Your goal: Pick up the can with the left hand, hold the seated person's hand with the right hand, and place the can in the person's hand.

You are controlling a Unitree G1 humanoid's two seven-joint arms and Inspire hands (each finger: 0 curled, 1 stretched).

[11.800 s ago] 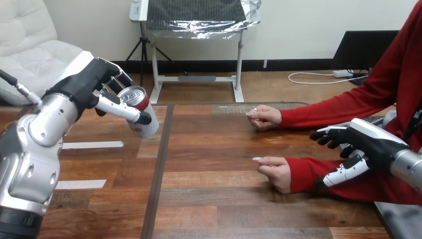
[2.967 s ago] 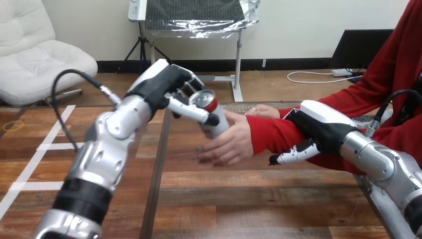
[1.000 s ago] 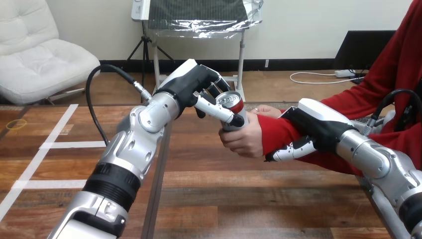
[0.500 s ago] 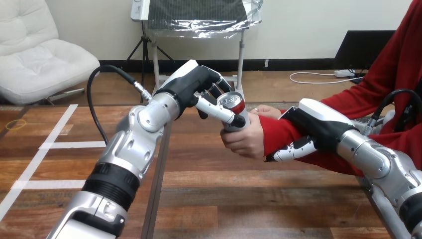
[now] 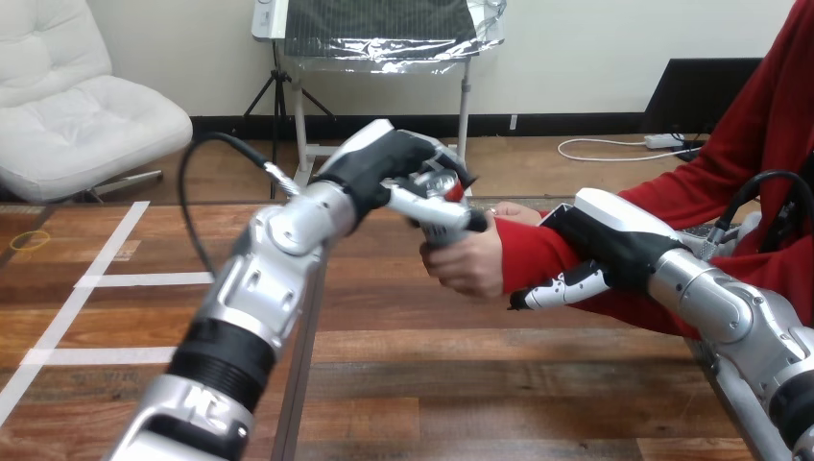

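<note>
The silver, red-topped metal can [image 5: 449, 187] was held upright above the brown wooden table [image 5: 403, 365]. The black-and-white left hand [image 5: 384, 168] had its fingers curled round the can's top, and the person's hand [image 5: 466, 264] gripped its lower part. The right hand [image 5: 614, 240] clasped the person's red-sleeved forearm [image 5: 523, 257], fingers over, thumb beneath.

The wooden table [image 5: 461, 384] before me has a dark seam [image 5: 299, 365] running away from me. Left of it lie white tape strips [image 5: 144, 279], and a small yellow ring [image 5: 29, 240] sits near the left edge.
</note>
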